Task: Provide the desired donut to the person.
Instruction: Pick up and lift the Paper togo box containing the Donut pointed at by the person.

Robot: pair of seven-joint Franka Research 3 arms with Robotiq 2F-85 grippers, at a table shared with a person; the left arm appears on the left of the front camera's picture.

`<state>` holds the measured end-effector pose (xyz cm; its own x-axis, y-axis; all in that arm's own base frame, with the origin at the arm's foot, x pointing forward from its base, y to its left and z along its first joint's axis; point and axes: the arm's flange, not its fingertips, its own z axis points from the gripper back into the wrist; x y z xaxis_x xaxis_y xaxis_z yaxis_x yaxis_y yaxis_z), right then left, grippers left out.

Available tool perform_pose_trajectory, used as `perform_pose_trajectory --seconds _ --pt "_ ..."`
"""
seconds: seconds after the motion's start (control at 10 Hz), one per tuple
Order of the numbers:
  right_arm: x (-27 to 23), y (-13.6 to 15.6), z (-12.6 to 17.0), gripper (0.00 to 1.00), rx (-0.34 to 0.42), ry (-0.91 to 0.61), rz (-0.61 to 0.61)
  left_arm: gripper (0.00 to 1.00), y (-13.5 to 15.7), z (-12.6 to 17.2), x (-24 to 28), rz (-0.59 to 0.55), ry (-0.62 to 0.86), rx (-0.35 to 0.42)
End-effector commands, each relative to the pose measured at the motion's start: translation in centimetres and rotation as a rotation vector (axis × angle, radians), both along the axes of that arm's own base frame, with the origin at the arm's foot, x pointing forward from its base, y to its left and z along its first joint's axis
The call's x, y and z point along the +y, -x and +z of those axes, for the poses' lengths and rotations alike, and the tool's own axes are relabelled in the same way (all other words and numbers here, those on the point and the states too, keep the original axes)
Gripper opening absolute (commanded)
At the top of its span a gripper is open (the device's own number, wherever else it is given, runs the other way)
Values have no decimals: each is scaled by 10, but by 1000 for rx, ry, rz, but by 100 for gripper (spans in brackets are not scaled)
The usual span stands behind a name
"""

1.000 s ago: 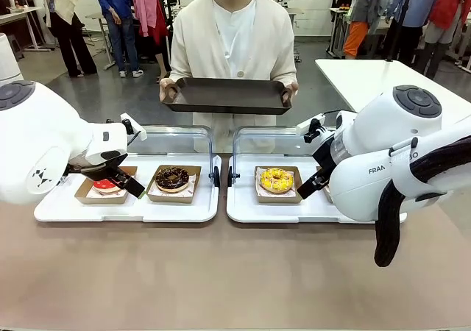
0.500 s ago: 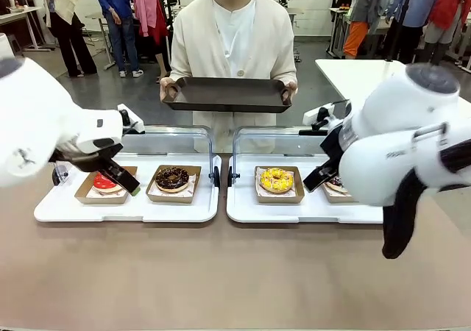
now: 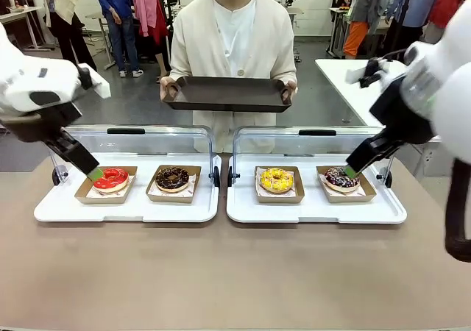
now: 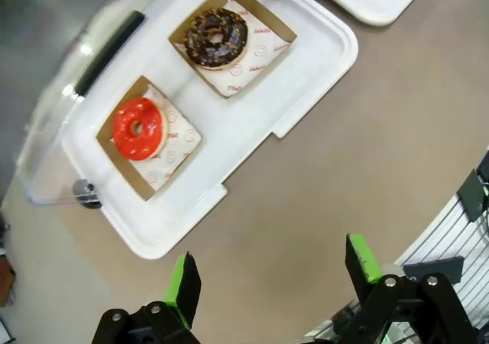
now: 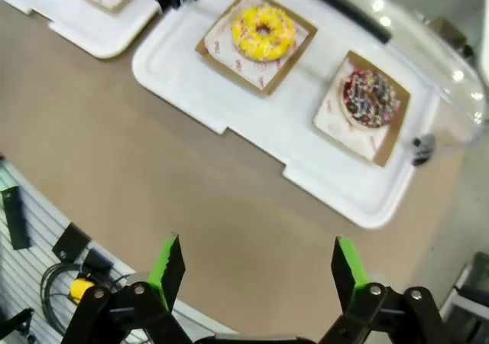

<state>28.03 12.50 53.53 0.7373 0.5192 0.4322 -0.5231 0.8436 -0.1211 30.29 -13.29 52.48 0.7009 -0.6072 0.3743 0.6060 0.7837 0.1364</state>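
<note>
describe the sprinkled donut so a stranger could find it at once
On the tan table, find the white plastic tray on the robot's right. Its outer brown cardboard box holds the dark chocolate ring donut with coloured sprinkles. Its neighbour, the yellow-glazed ring donut, is bright yellow, not dark.

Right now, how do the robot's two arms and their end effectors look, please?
The left arm and the right arm both have smooth, rounded white shells with dark joint sections. A thick black cable runs along the right arm. The left end effector and the right end effector are black, each with two slim fingers tipped by bright green pads.
</note>
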Motion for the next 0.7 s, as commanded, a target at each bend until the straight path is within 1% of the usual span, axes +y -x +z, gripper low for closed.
perform_pose_trajectory --seconds 0.0,0.1,0.6 --pt "-4 2 2 100 -24 78 -65 100 -1 9 -1 19 -61 -160" --pt "0 0 0 100 0 0 0 100 0 0 0 0 0 0" --pt "0 0 0 100 0 0 0 100 0 0 0 0 0 0"
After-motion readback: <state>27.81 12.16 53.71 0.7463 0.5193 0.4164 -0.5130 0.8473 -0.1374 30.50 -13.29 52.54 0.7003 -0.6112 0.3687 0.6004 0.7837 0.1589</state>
